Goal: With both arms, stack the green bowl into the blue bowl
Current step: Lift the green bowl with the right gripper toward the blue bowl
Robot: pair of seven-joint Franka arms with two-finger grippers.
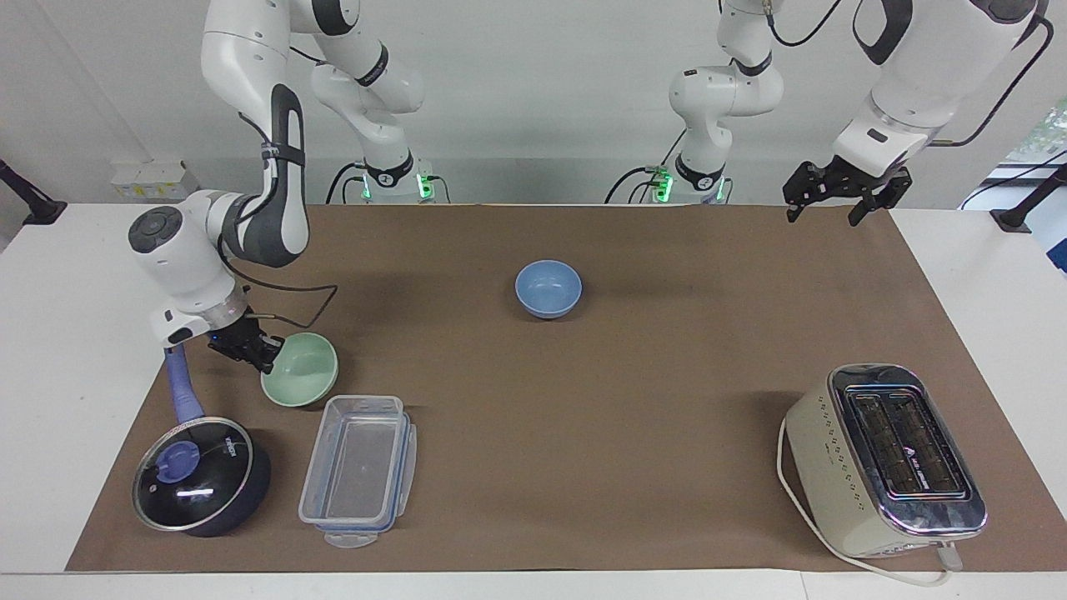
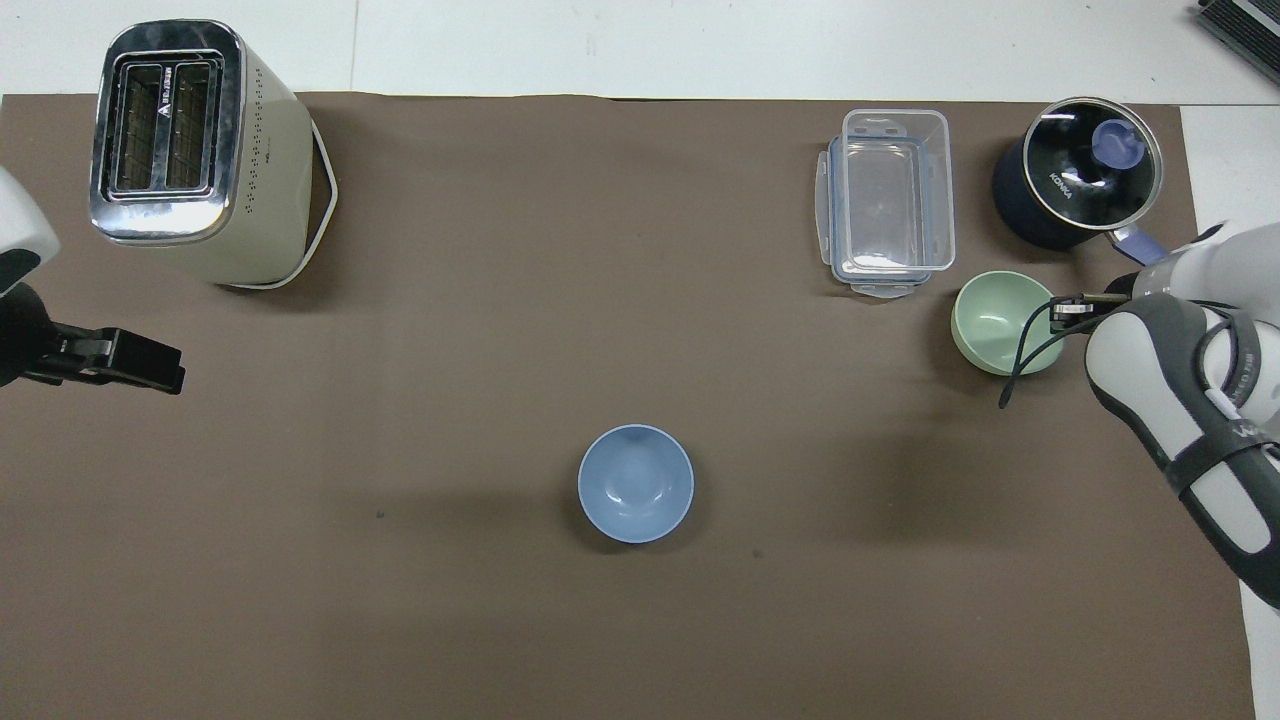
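The green bowl point(image 1: 302, 370) point(image 2: 997, 322) is tipped, its opening turned away from the robots, close to the clear container at the right arm's end of the mat. My right gripper point(image 1: 265, 357) point(image 2: 1066, 309) is shut on the bowl's rim, on the side toward the pot handle. The blue bowl point(image 1: 548, 288) point(image 2: 635, 484) stands upright and alone at the middle of the mat, nearer to the robots. My left gripper point(image 1: 838, 200) point(image 2: 165, 366) waits open and holds nothing, raised over the mat's corner at the left arm's end.
A clear lidded container point(image 1: 358, 468) point(image 2: 890, 200) and a dark pot with a glass lid and blue handle point(image 1: 200, 475) point(image 2: 1075, 185) lie just beside the green bowl, farther from the robots. A cream toaster point(image 1: 884, 458) point(image 2: 190, 150) stands at the left arm's end.
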